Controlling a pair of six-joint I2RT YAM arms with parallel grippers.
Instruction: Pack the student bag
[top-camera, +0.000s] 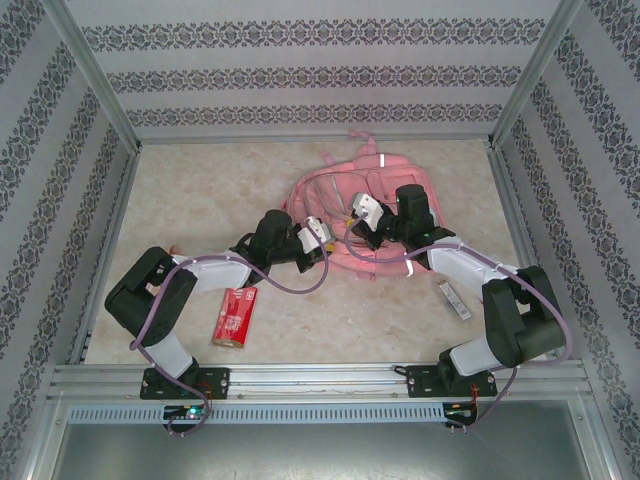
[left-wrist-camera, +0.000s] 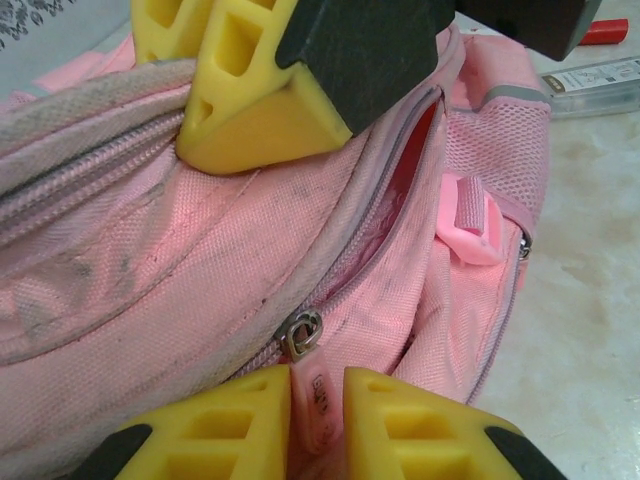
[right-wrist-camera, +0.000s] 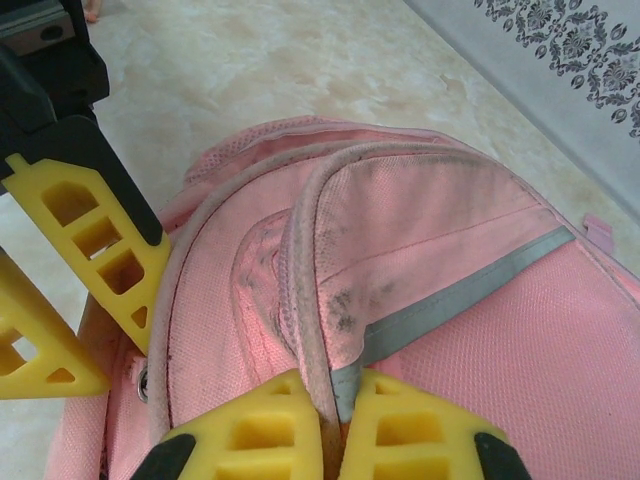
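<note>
Starting at the near edge, I have both arm bases on the rail. Just beyond them a red packet (top-camera: 235, 315) lies flat on the table (top-camera: 190, 200) to the left and a small pale case (top-camera: 453, 300) to the right; the print on either is too small for me to read.

The left arm (top-camera: 160, 300) folds back at a near-left elbow, then reaches far and right. The right arm (top-camera: 515, 320) bends at a near-right elbow and reaches far and left. The two wrists meet over the student bag (top-camera: 335, 195) and cover much of its middle.

From the left wrist, the left jaws are still part open around the pink zip pull (left-wrist-camera: 318, 400), whose rounded lower end shows between the fingers. The metal slider (left-wrist-camera: 300, 332) sits just above the fingers (left-wrist-camera: 230, 430), and the zip beyond it gapes onto a reddish lining I cannot see into.

From the right wrist, the right jaws pinch a raised seam of the bag's front, right where a grey reflective strip (right-wrist-camera: 450, 300) ends.

The bag lies flat in the far half of the table, a little right of centre. Its long axis seems to run left to right, with a strap loop (top-camera: 358, 137) at the far side, though with the arms over it I cannot trace the outline.
</note>
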